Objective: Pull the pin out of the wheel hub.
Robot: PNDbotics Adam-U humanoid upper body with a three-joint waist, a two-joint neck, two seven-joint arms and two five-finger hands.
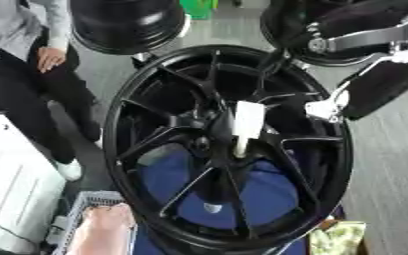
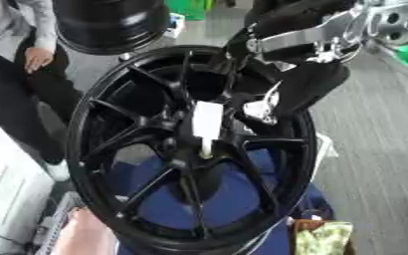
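Left eye view: a big black metal wheel hub with thin spokes (image 1: 229, 144) lies flat. A white, flat-topped pin (image 1: 245, 127) sticks out at its middle. The robot's right hand (image 1: 377, 87) hangs by the upper right rim, away from the pin. Its fingers are spread.

Right eye view: the pin sits at the hub's middle, and a blue cloth (image 2: 234, 199) shows behind the spokes.

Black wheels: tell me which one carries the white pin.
The large spoked wheel in front: the white pin stands at its hub. The smaller wheel behind shows none.
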